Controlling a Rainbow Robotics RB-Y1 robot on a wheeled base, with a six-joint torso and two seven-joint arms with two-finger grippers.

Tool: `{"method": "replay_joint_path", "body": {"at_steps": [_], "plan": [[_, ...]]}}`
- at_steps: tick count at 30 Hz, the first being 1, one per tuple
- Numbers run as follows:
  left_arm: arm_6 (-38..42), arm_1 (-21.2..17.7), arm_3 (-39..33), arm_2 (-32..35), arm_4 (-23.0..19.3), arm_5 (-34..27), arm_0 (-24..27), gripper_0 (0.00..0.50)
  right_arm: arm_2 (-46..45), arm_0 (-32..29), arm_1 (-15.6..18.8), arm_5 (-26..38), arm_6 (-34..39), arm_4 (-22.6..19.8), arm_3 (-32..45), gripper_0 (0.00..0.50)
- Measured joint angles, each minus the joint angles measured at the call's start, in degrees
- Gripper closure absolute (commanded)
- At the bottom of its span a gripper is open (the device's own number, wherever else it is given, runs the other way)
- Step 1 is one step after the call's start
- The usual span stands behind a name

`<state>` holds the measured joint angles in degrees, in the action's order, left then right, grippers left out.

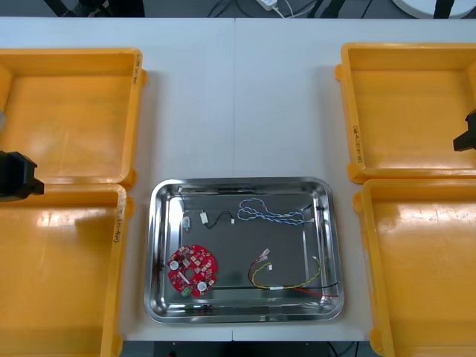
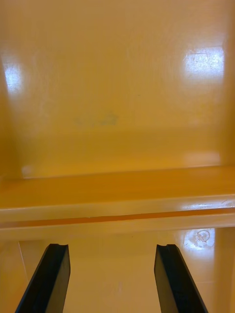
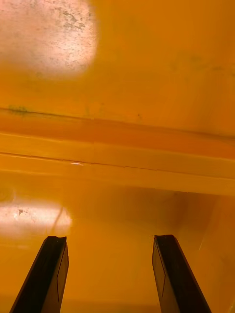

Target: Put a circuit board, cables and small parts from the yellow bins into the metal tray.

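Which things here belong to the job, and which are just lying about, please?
Job: tray, circuit board, blue-white cable, black cable, red-yellow cable, yellow bins, left gripper and right gripper open over side bins.
Lying about: white plug, cords beyond table.

1. A light table (image 1: 238, 97) is seen from steeply above, plain and pale all over.
2. A thin seam (image 1: 235, 111) is seen running straight down the tabletop from the far edge, roughly at its middle.
3. Past the far edge, a dark floor (image 1: 178, 7) is seen, with a small white block (image 1: 269, 4) and some thin dark cords (image 1: 223, 7) just beside it.
4. A pale rounded shape (image 1: 435, 7) is cut off at the far right corner; its kind can't be told.
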<state>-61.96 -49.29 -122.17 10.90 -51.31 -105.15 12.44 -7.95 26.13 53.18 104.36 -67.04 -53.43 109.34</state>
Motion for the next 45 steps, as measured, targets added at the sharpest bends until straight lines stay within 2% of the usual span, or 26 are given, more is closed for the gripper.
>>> {"method": "replay_joint_path", "body": {"at_steps": [4,7,15,30,45], "plan": [[-6.9,5.1,0.0,1.7,3.2,0.0,-0.7,0.0,0.0,0.0,0.0,0.0,0.0,0.0,0.0,0.0],[-7.3,6.3,0.0,1.7,3.8,0.0,-0.7,0.0,0.0,0.0,0.0,0.0,0.0,0.0,0.0,0.0],[-7.3,6.4,0.0,3.3,3.7,-0.5,-1.1,0.0,0.0,0.0,0.0,0.0,0.0,0.0,0.0,0.0],[-7.3,5.8,-0.1,5.6,1.2,-1.0,-5.0,0.0,0.0,0.0,0.0,0.0,0.0,0.0,0.0,0.0],[-7.3,5.5,-0.3,6.7,0.8,-1.9,-5.1,0.0,0.0,0.0,0.0,0.0,0.0,0.0,0.0,0.0]]}}
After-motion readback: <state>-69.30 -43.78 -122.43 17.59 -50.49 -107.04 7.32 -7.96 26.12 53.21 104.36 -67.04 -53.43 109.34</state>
